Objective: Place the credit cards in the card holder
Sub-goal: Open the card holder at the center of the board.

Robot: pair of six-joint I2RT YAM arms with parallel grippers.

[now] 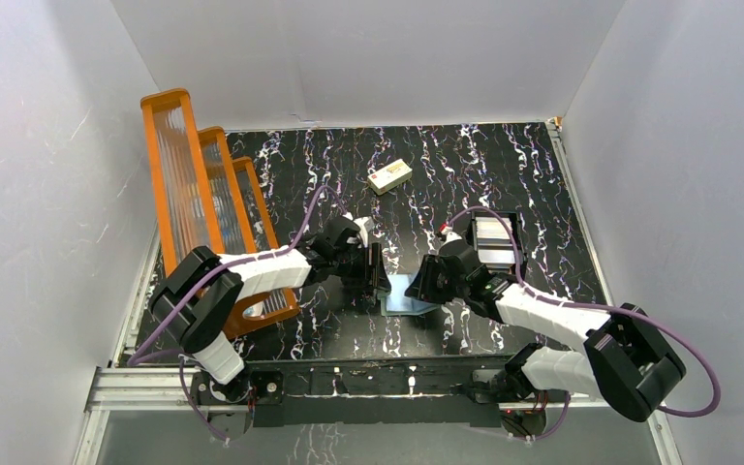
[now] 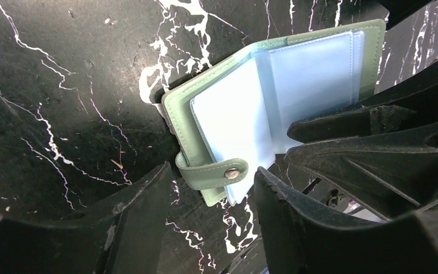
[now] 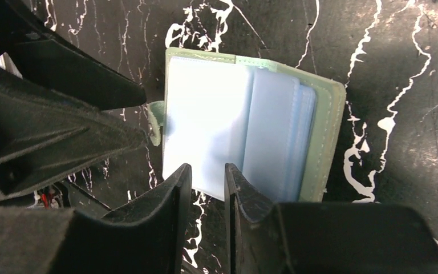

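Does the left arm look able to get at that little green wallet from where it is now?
Probably yes. The card holder lies open on the table right below the left gripper, whose fingers are spread with the stud strap showing between them. The right gripper crowds the other side only.

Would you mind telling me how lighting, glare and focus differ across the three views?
Top external: even, soft light and sharp, though the card holder is small and partly covered by the arms. Left wrist: its clear sleeves shine pale blue-white, and the left hand looms dark in the foreground. Right wrist: the sleeves wash out whitish, with a soft shadow just above the right hand.
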